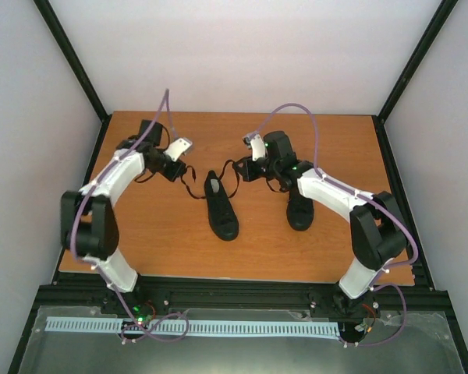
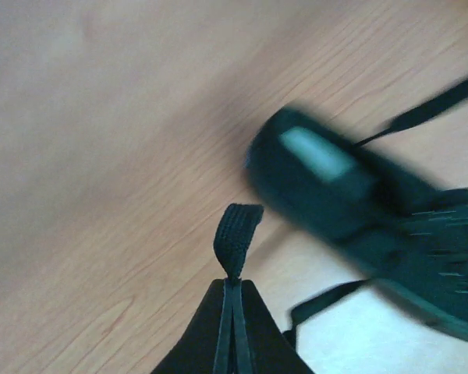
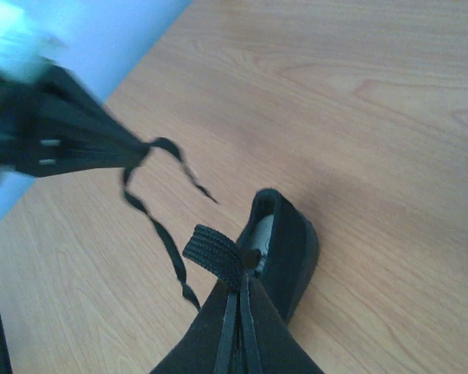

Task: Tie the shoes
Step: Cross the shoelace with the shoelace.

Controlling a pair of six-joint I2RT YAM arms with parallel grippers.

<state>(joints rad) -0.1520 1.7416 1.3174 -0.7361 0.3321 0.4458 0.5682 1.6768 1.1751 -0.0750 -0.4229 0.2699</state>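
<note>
Barely begun: left gripper (image 2: 232, 290) clamps the left lace (image 2: 235, 234), right gripper (image 3: 240, 290) the right lace (image 3: 217, 253), apparently both from the centre shoe (image 1: 222, 209). No knot shows yet, and the 2nd shoe (image 1: 300, 212) waits.

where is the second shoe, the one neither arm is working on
Top view: the second shoe lies on the right side of the table, partly under the right arm, just right of the centre shoe.
</note>
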